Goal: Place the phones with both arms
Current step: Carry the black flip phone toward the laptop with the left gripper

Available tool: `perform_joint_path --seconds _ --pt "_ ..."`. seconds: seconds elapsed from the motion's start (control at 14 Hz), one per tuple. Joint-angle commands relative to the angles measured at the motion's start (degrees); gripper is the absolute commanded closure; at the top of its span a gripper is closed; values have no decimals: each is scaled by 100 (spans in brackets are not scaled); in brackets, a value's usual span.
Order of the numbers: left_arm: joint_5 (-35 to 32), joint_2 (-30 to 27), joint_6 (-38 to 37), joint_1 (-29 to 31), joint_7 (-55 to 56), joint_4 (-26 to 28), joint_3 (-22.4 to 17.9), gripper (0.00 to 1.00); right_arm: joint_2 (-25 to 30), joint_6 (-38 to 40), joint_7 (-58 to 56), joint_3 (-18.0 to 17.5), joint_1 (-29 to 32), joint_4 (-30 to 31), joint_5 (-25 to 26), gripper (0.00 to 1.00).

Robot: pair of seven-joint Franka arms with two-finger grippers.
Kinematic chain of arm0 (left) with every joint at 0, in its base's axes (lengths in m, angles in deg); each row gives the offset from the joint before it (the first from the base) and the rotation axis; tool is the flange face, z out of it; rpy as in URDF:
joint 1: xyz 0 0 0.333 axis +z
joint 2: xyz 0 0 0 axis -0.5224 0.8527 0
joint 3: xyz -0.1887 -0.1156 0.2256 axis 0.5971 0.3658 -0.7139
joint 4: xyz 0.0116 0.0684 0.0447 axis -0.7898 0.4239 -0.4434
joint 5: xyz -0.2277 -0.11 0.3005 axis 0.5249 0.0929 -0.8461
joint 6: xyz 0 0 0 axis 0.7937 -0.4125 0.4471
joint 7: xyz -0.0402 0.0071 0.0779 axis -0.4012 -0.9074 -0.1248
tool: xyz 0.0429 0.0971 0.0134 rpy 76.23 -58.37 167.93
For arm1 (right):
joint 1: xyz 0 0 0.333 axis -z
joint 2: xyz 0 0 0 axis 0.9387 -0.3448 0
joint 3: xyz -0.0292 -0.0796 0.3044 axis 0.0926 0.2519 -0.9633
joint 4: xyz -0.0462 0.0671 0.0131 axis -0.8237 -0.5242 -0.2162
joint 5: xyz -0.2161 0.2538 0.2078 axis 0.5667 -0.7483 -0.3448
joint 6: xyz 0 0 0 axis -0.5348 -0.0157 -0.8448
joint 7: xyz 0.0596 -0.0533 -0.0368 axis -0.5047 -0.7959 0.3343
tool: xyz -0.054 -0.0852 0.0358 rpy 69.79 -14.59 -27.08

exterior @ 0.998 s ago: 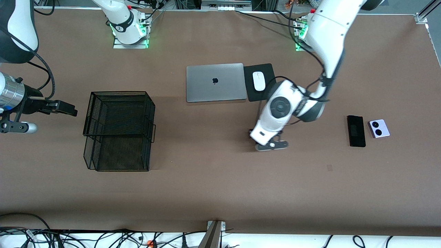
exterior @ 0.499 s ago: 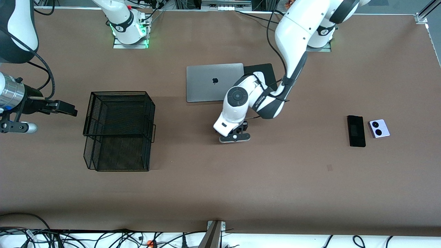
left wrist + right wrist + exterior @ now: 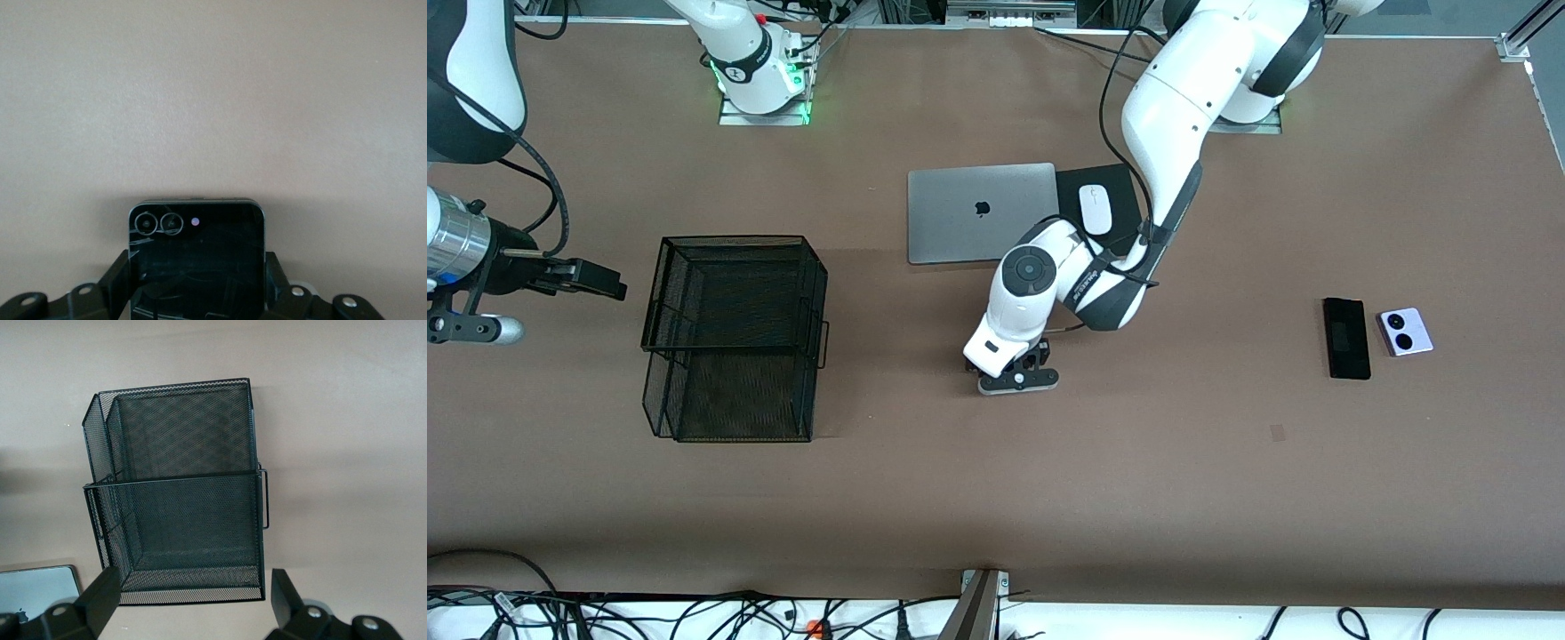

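My left gripper (image 3: 1020, 363) is shut on the square black folded phone (image 3: 197, 260), a finger (image 3: 115, 280) on each side of it. It hangs over bare table, close to the laptop's corner. In the front view my hand hides the phone. The slim black bar phone (image 3: 1346, 338) and the lavender-white phone (image 3: 1405, 332) lie side by side toward the left arm's end of the table. My right gripper (image 3: 600, 279) is open and empty (image 3: 193, 603) beside the black mesh basket (image 3: 734, 238), and that arm waits.
The two-tier mesh basket (image 3: 187, 520) stands toward the right arm's end. A closed silver laptop (image 3: 980, 212) lies mid-table, with a white mouse (image 3: 1095, 208) on a black pad (image 3: 1116, 182) beside it. Cables run along the table's near edge.
My left arm has carried the black folded phone across the table toward the basket, past the mouse pad and laptop corner. The right arm has not moved.
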Motion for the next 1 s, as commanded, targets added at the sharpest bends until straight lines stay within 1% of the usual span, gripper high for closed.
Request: perform_joint_path --seconds 0.0,0.21,0.29,0.36,0.5,0.78,0.93 --pt "-86 274 137 -221 62 -339 -221 100 14 55 49 -12 10 -68 -5 0" --pt "-86 301 191 -354 88 -304 -318 99 14 46 49 -21 1 -68 -5 0" --pt "-94 301 174 -363 193 -295 -335 45 14 46 49 -21 1 -59 -5 0" --pt "-103 301 165 -397 289 -286 -414 0 14 46 49 -21 1 -59 -5 0" --pt "-77 249 77 -538 413 -295 -616 0 14 46 49 -21 1 -59 -5 0" --pt "-50 -32 -861 -451 326 -374 -599 0 14 46 40 -21 1 -68 -5 0" --pt "-33 -278 -1380 -302 -6 -383 -582 0 14 46 40 -21 1 -68 3 0"
